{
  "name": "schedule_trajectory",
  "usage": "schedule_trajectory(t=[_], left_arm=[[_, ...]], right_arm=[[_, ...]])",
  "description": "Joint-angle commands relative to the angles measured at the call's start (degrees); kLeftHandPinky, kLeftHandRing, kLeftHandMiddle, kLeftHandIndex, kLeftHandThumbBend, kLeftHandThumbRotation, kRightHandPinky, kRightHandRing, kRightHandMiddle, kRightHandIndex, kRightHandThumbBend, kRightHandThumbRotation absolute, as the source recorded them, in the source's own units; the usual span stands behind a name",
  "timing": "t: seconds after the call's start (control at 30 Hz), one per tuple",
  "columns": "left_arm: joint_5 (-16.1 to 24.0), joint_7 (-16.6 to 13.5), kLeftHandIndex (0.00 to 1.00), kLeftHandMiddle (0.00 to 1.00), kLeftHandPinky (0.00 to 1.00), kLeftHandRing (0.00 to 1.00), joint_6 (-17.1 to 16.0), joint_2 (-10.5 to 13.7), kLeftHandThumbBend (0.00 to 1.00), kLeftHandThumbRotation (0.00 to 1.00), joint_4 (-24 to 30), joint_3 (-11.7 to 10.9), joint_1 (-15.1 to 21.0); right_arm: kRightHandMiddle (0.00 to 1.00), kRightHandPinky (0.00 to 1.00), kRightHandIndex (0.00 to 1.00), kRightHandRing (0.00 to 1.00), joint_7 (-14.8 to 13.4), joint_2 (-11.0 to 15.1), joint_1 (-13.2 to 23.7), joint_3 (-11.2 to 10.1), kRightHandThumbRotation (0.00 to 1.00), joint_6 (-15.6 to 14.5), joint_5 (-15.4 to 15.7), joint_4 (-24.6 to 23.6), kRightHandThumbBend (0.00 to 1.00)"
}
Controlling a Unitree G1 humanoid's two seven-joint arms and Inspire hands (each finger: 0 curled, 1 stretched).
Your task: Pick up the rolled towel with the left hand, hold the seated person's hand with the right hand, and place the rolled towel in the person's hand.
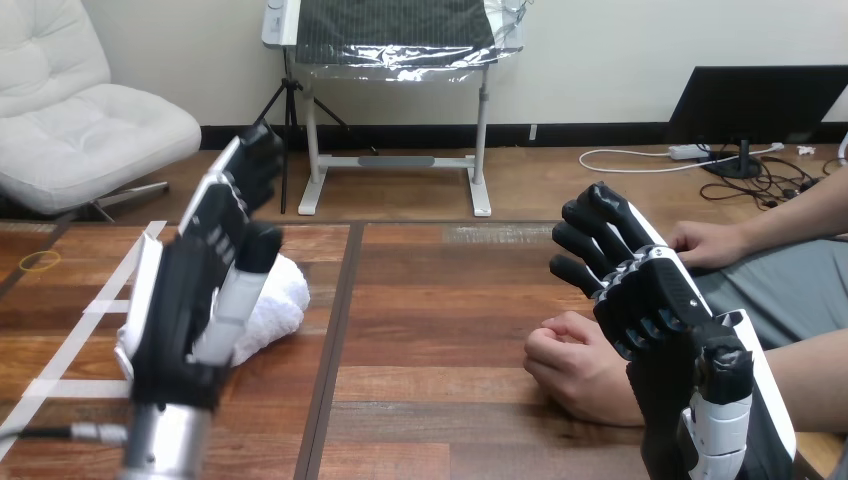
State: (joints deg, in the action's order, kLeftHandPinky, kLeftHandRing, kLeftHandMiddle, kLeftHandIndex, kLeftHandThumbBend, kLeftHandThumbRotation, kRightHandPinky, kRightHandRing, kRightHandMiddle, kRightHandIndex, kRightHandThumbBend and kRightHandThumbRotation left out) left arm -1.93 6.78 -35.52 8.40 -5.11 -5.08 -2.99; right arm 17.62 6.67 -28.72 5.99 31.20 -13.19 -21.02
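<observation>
We see a white rolled towel (282,298) on the left. Our left hand (175,320) is black with white on its back, and its arm (165,445) is silver. Our right hand (655,295) is black and white too. The table (440,300) is brown wood with darker lines. White tape (100,306) stripes its left side, near a yellow ring (40,261).

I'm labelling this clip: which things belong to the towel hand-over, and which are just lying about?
Job: rolled towel, person's nearer hand, left hand, right hand.
Lying about: yellow rubber band, white tape strips.
</observation>
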Motion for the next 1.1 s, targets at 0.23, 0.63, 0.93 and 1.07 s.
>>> schedule_trajectory(t=[0.23, 0.63, 0.93, 1.07], left_arm=[[8.4, -2.9, 0.93, 0.96, 0.96, 0.96, 1.3, 7.7, 0.79, 0.8, -10.2, -2.2, 15.8], [12.4, -2.9, 0.96, 0.99, 0.89, 0.97, 6.6, 11.2, 0.71, 0.69, -17.3, -1.0, 22.6], [15.9, -2.3, 0.99, 0.99, 0.79, 0.93, 8.9, 14.2, 0.77, 0.58, -24.9, 0.8, 28.1], [17.8, -3.1, 1.0, 0.98, 0.76, 0.92, 9.9, 15.2, 0.79, 0.54, -28.7, 1.9, 30.7]], right_arm=[[0.91, 0.88, 0.92, 0.91, -0.3, -0.7, 4.1, -0.2, 1.0, 0.5, 0.0, -0.4, 0.8], [0.91, 0.87, 0.92, 0.91, -0.2, -0.7, 4.0, -0.3, 1.0, 1.0, -0.1, -0.3, 0.81], [0.91, 0.87, 0.92, 0.91, -0.4, -0.6, 3.7, -0.5, 1.0, 0.8, -0.1, -0.6, 0.81], [0.91, 0.87, 0.92, 0.91, -0.5, -0.6, 3.6, -0.6, 1.0, 0.7, -0.1, -0.8, 0.81]])
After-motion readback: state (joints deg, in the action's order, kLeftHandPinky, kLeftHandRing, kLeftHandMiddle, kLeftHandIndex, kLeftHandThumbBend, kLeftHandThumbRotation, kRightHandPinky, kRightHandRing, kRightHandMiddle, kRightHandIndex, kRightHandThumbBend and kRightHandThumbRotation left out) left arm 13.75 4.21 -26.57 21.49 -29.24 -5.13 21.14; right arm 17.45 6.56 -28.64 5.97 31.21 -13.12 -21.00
